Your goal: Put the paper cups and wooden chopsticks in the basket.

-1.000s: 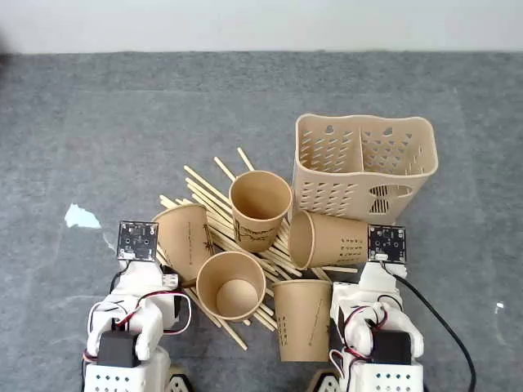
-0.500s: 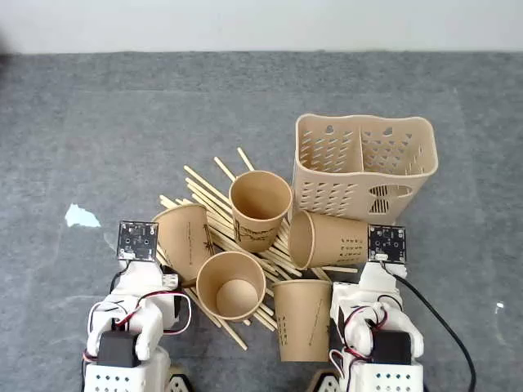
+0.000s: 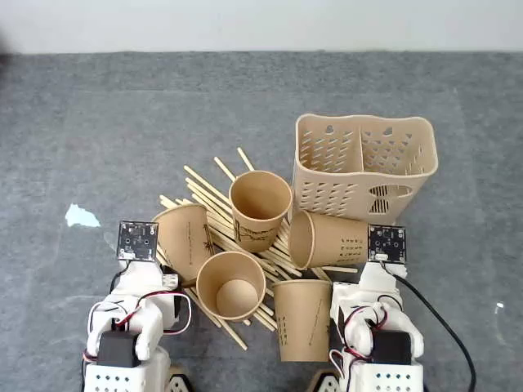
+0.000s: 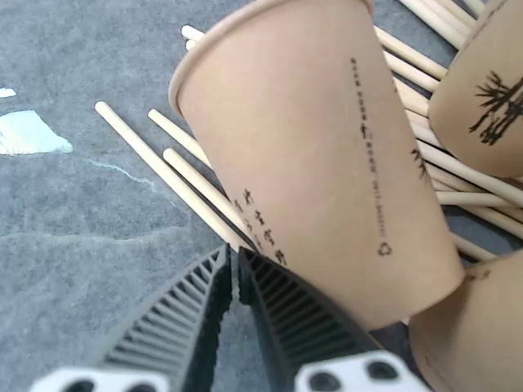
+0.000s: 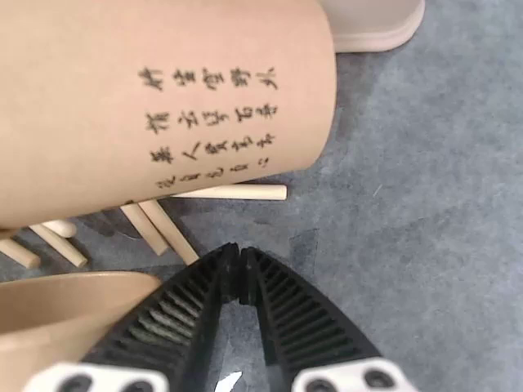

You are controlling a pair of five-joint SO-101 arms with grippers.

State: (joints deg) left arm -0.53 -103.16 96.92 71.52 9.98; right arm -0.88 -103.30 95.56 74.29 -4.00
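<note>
Several brown paper cups lie and stand on a pile of wooden chopsticks (image 3: 214, 208) in front of the beige basket (image 3: 364, 167). One cup stands upright (image 3: 260, 208), another (image 3: 231, 284) stands nearer the arms. My left gripper (image 4: 237, 260) is shut with nothing in it, its tips beside a cup lying on its side (image 4: 327, 163) and touching the chopsticks (image 4: 159, 159) under it. My right gripper (image 5: 239, 257) is shut and holds nothing, low over the mat just short of another lying cup (image 5: 163, 106) and a chopstick (image 5: 237, 192).
The left arm (image 3: 135, 306) and right arm (image 3: 380, 314) sit at the near edge. A cup (image 3: 302, 318) lies between them. The basket's foot (image 5: 372, 24) is just beyond the right gripper. A pale scrap (image 3: 80, 216) lies on the grey mat (image 3: 122, 139).
</note>
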